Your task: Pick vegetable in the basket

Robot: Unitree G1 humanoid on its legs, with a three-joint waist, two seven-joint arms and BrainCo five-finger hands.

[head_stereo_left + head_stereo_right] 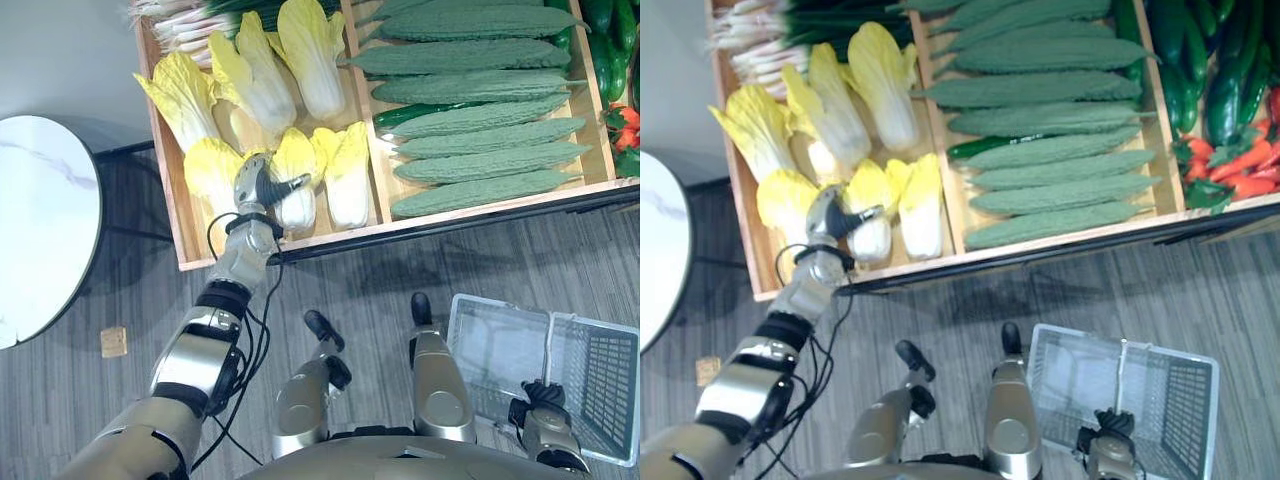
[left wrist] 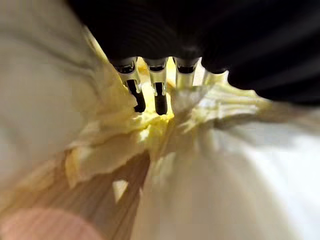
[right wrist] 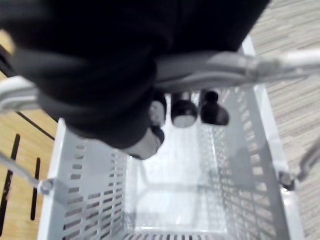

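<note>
Several yellow-white napa cabbages (image 1: 297, 160) lie in the left compartment of a wooden crate (image 1: 165, 190). My left hand (image 1: 262, 185) reaches down between two of the front cabbages. Its straight fingers (image 2: 160, 97) touch the yellow leaves, and the thumb points out toward the right-hand cabbage (image 1: 870, 200). It holds nothing. A pale plastic basket (image 1: 500, 305) hangs at the lower right above the floor, with nothing inside. My right hand (image 1: 545, 400) is curled round the basket's handle (image 3: 280, 57).
Bumpy green gourds (image 1: 480, 125) fill the middle compartment. Spring onions (image 1: 190, 25) lie at the crate's back left; cucumbers (image 1: 1225, 80) and red peppers (image 1: 1240, 160) sit on the right. A round white table (image 1: 40, 220) stands at the left, with a small wooden block (image 1: 114, 342) on the floor.
</note>
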